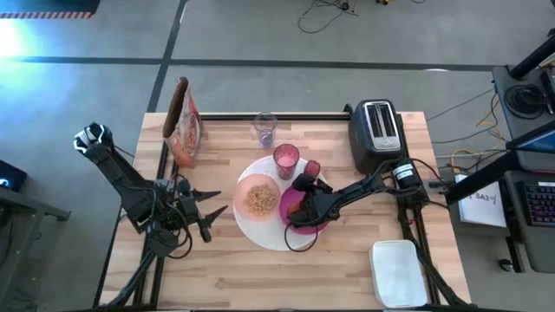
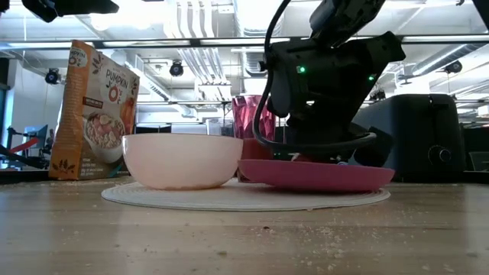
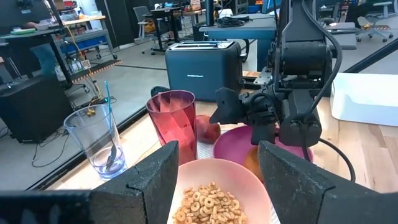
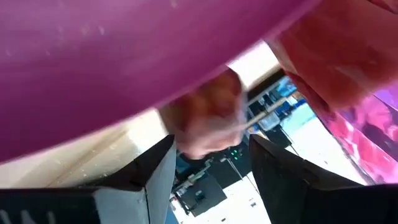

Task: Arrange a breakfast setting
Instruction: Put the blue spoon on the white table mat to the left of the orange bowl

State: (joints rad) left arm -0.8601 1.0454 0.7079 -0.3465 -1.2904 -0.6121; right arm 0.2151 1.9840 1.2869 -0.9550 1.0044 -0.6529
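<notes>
The large white plate [image 1: 269, 232] lies mid-table. On it stand the pale pink bowl [image 1: 258, 198], filled with cereal, and the magenta plate [image 1: 314, 227]. The pink cup [image 1: 286, 159] and the small red food [image 1: 312, 169] are just beyond them. The teal-handled spoon [image 3: 107, 118] stands in the clear tumbler [image 1: 265, 128]. My right gripper [image 1: 299, 206] is low over the magenta plate, open, its fingers at its far edge, by the small red food. My left gripper [image 1: 217, 218] is open and empty, left of the bowl. My right gripper comes down past the brown bun [image 4: 205, 118], slanting from the table's right. The bun lies on the magenta plate beside the gripper's body. I cannot tell whether the two touch.
A black toaster [image 1: 375, 130] stands at the far right. A cereal bag [image 1: 182, 121] stands at the far left. A white container [image 1: 397, 273] sits at the near right corner. Bare wood lies along the near edge.
</notes>
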